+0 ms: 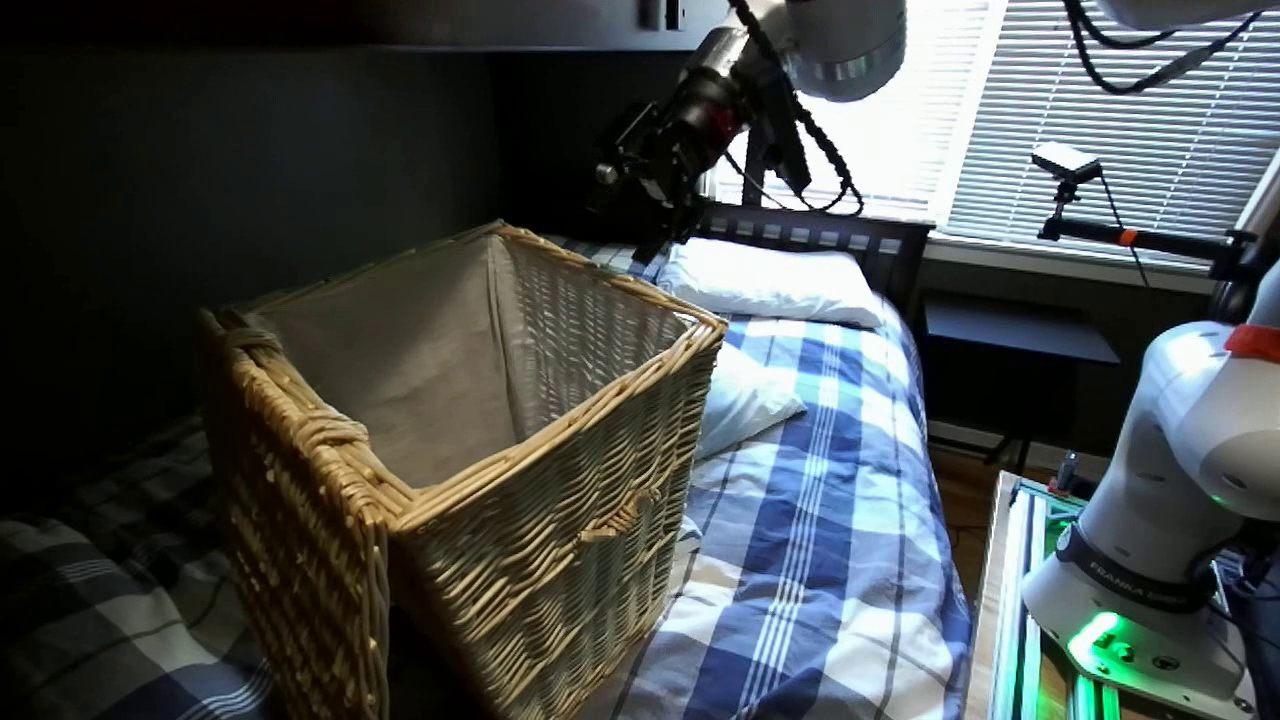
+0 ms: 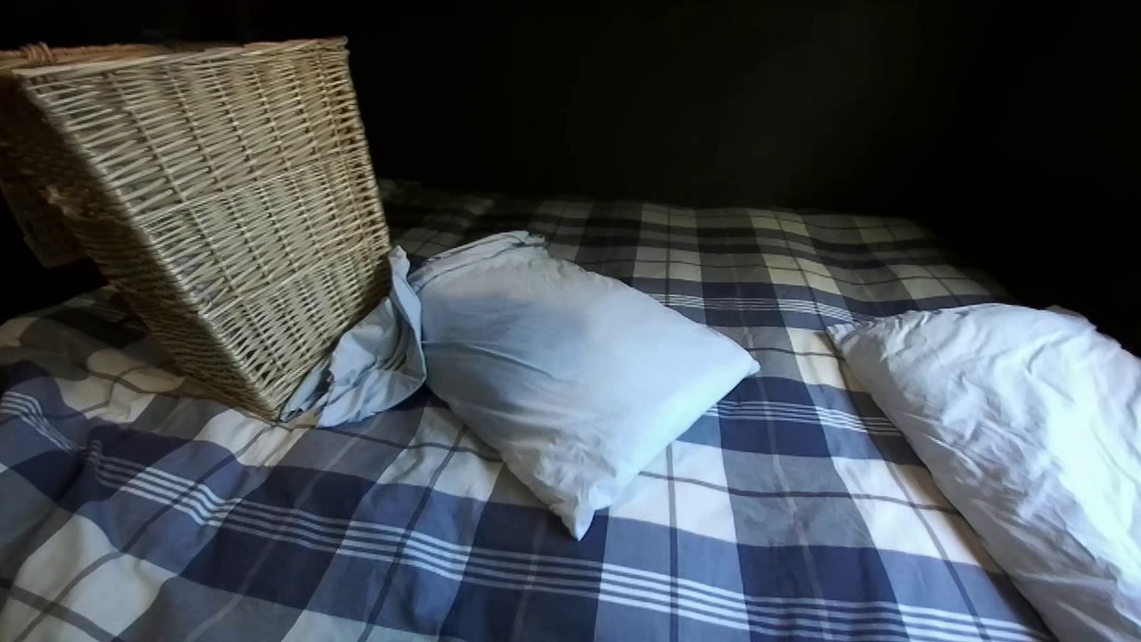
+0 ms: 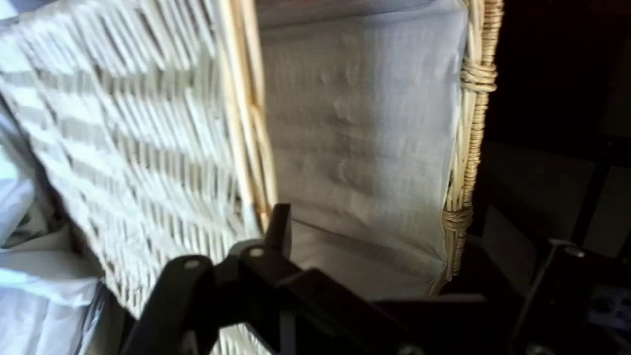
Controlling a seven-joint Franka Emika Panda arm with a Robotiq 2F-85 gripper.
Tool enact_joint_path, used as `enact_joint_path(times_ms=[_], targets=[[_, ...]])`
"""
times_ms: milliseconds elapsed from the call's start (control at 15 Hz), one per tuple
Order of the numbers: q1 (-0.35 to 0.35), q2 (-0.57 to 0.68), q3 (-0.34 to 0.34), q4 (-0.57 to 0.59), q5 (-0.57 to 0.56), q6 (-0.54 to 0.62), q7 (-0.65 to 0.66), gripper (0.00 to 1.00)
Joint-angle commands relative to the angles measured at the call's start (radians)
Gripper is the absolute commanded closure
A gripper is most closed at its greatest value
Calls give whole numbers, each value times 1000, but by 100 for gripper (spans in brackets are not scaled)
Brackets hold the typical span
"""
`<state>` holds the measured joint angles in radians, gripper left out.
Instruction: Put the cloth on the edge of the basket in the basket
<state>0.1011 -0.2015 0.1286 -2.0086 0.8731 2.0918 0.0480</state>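
Note:
A tall wicker basket (image 1: 560, 560) stands on the bed, mouth up and somewhat tilted. It also shows in an exterior view (image 2: 250, 205) and in the wrist view (image 3: 148, 148). A beige lining (image 1: 400, 350) covers its inner walls; it shows in the wrist view too (image 3: 365, 128). No separate cloth can be made out on the rim. A crumpled grey-blue cloth (image 2: 374, 366) lies at the basket's foot. My gripper (image 1: 620, 228) is above the far rim, pointing down at a slant. In the wrist view the gripper (image 3: 394, 236) has its fingers wide apart with nothing between them.
A pale pillow (image 2: 579, 357) lies beside the basket, and a white pillow (image 1: 770, 280) lies near the headboard (image 1: 800, 230). A dark wall (image 1: 250, 150) is behind the basket. An overhead cabinet (image 1: 560, 20) hangs near the arm. The robot base (image 1: 1140, 590) stands beside the bed.

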Motion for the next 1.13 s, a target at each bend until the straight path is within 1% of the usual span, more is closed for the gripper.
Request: enact_joint_path(times_ms=[0, 267, 333, 467, 600, 667, 800, 1067], targets=[[-30, -181, -5, -119, -193, 3, 57, 0], [-85, -328, -27, -219, -398, 28, 106, 0], [-102, -363, -43, -251, -431, 36, 128, 0], [-152, -405, -77, -300, -516, 12, 163, 0], [-209, -421, -118, -356, -589, 23, 170, 0], [-153, -378, -112, -276, -542, 2, 147, 0], [-191, -395, -140, -320, -574, 2, 147, 0], [-195, -398, -137, -329, -580, 3, 150, 0]])
